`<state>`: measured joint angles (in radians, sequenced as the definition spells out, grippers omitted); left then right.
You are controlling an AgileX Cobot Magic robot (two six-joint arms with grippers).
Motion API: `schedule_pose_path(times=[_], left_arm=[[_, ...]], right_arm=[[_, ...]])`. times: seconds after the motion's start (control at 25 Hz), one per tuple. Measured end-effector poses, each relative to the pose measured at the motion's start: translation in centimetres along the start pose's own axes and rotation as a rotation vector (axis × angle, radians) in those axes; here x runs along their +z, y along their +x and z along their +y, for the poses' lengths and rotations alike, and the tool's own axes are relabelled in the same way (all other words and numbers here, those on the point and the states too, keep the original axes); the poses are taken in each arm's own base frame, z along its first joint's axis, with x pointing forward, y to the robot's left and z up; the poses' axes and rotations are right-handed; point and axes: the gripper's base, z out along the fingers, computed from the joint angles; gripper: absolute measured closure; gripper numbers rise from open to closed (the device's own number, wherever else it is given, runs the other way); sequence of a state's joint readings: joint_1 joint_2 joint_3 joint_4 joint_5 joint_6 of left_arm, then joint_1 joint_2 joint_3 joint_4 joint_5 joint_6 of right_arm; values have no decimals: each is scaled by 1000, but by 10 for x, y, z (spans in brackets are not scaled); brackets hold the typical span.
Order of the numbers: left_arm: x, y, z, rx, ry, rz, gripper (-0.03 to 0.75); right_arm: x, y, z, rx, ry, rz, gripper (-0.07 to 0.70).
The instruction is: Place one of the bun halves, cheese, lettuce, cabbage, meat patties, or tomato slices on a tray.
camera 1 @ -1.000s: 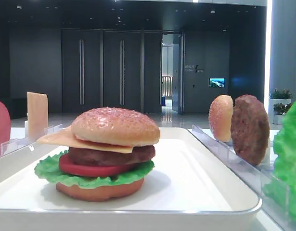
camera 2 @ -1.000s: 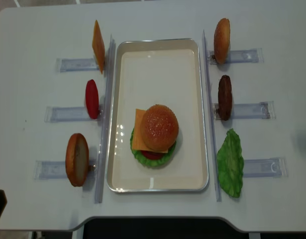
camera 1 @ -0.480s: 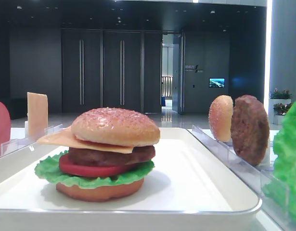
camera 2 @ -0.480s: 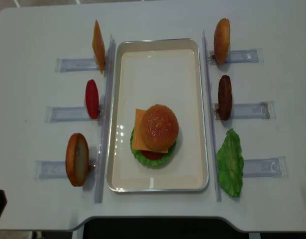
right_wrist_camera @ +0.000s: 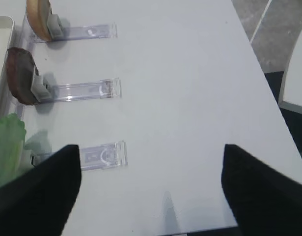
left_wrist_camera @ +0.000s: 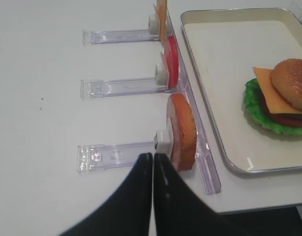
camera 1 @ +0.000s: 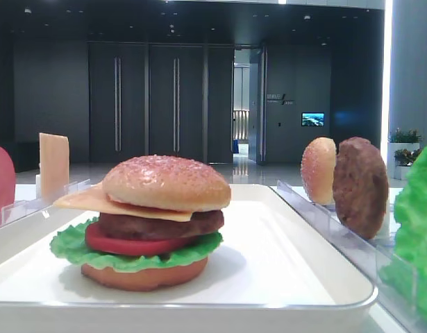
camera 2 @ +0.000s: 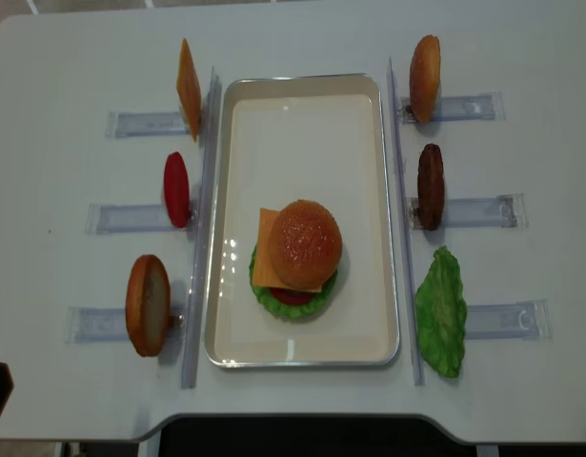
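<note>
Left gripper (left_wrist_camera: 152, 162): jaws pressed together, pinching nothing; hangs over the worktop (camera 2: 64, 190) just in front of the nearest left rack.
Left racks: cheese slice (camera 2: 189, 89) far, tomato slice (camera 2: 176, 188) middle, bun half (camera 2: 147, 305) near, all on edge in clear racks (camera 2: 131, 218).
Tray (camera 2: 302, 95): white, centre of worktop; carries the stacked burger, sesame top bun (camera 2: 304, 243) over cheese, patty, tomato, lettuce, bottom bun.
Right racks: bun half (camera 2: 425, 76) far, meat patty (camera 2: 430, 186) middle, lettuce leaf (camera 2: 441, 311) near.
Right gripper (right_wrist_camera: 151, 191): jaws spread wide, empty, above bare worktop right of the racks.
View differences: only the high exterior view shows the burger's layers side-on; neither gripper is clear overhead.
Writing: none legible.
</note>
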<state>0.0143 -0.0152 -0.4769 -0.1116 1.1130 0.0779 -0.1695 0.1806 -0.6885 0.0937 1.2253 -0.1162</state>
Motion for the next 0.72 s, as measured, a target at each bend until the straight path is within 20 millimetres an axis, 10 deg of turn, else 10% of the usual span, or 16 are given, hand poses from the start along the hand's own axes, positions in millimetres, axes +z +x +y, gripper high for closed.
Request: schedule_pose_path(times=[0.72], left_arm=[[0,0,0,0,0,0,715]], right_arm=[[10,41,3,-3,4,-60,76]])
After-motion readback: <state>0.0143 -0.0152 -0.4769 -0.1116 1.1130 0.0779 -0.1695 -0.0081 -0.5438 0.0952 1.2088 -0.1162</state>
